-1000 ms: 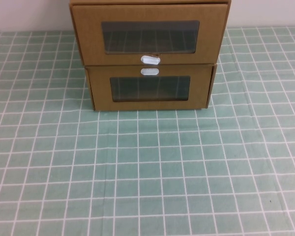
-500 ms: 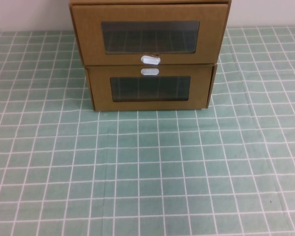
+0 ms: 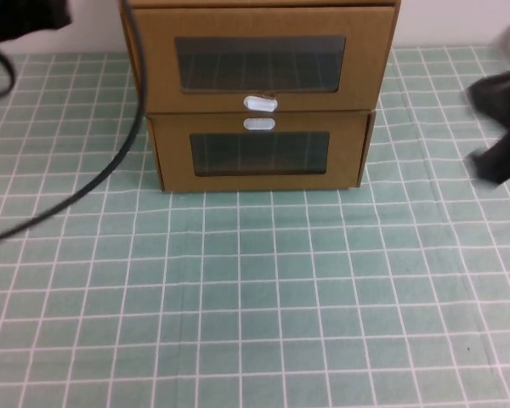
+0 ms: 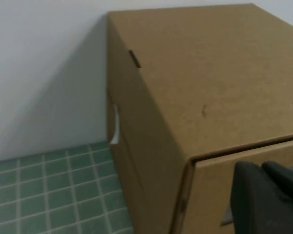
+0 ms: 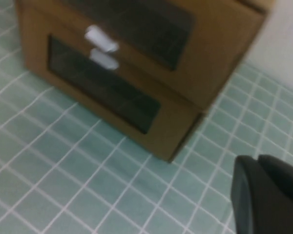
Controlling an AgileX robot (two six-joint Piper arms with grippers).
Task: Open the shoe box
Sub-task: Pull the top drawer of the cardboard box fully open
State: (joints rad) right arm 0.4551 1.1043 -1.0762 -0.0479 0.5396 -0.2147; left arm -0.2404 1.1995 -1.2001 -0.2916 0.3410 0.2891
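Observation:
Two brown cardboard shoe boxes are stacked at the back of the table, the upper box point(image 3: 259, 59) on the lower box point(image 3: 259, 153). Each has a dark window and a white pull tab, the upper tab point(image 3: 259, 104) just above the lower tab point(image 3: 258, 124). Both fronts are closed. My left gripper point(image 3: 30, 17) hovers high at the back left, beside the upper box's left corner point(image 4: 185, 165), its fingers point(image 4: 254, 195) shut and empty. My right gripper point(image 3: 500, 140) hangs to the right of the boxes, above the mat, with its fingers point(image 5: 256, 195) shut on nothing.
A green mat with a white grid point(image 3: 255, 297) covers the table. A white wall point(image 4: 44, 73) stands right behind the boxes. A black cable point(image 3: 110, 170) from the left arm loops across the mat in front of the boxes' left side.
Both arms have come into the high view, the left at the top left with its cable, the right at the right edge. The boxes have not moved.

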